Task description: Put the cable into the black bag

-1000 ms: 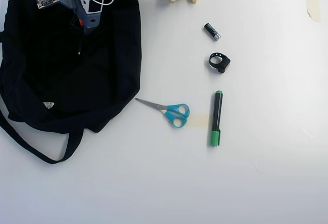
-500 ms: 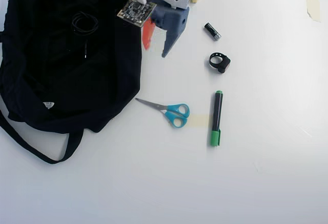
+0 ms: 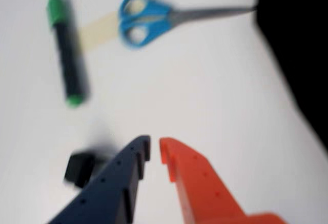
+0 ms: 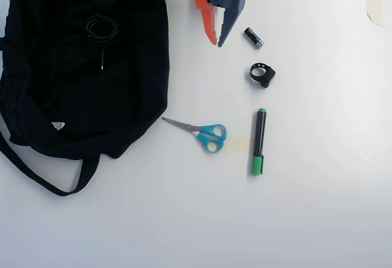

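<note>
The cable point(image 4: 101, 27) lies as a small black coil on the black bag point(image 4: 79, 102), its short end trailing down toward the bag's middle. The bag fills the left of the overhead view, and its edge is the dark mass at the right of the wrist view point(image 3: 302, 39). My gripper point(image 4: 217, 42) hangs over bare table to the right of the bag, apart from the cable. Its orange and dark blue fingers are almost together, with only a thin slit and nothing between them point(image 3: 154, 147).
Blue-handled scissors point(image 4: 205, 134) point(image 3: 148, 16) lie just right of the bag. A green marker point(image 4: 259, 140) point(image 3: 66, 55), a black ring strap with a block point(image 4: 262, 74) point(image 3: 79, 167) and a battery point(image 4: 253, 37) lie further right. Tape point(image 4: 373, 4) sticks at the far right.
The gripper left the bag, swung right and back over the table, and its fingers closed. The cable stays on the bag where it was let go.
</note>
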### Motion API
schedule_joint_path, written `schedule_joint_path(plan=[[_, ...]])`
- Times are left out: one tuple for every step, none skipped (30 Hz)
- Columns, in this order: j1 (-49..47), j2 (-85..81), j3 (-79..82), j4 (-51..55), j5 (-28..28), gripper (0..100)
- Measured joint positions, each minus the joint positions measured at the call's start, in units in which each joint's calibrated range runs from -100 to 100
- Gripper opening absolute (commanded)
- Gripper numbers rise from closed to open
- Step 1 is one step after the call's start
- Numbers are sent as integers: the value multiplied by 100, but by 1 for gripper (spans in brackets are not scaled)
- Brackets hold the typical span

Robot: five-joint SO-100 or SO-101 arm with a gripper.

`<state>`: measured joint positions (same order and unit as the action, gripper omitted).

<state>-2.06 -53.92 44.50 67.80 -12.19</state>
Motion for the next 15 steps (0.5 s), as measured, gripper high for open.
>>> schedule_joint_path(plan=[[-44, -224, 267, -69, 0, 2], [-59, -448, 535, -146, 0, 2], [-88, -689, 825, -215, 0, 2], [-147, -922, 1093, -240, 0, 2], [-228, -1137, 1336, -258, 15, 2], [-272, -1370, 1580, -275, 49, 2], [-301, -1602, 1800, -283, 147, 2], [-301, -1835, 2028, -283, 293, 2], [-279, -2067, 2256, -283, 469, 2], [-250, -2300, 2484, -283, 640, 2], [-257, -2532, 2728, -283, 777, 2], [-294, -2765, 2980, -283, 855, 2], [-353, -2980, 3239, -283, 894, 2], [-375, -3188, 3506, -283, 923, 2], [-375, -3362, 3726, -283, 943, 2]])
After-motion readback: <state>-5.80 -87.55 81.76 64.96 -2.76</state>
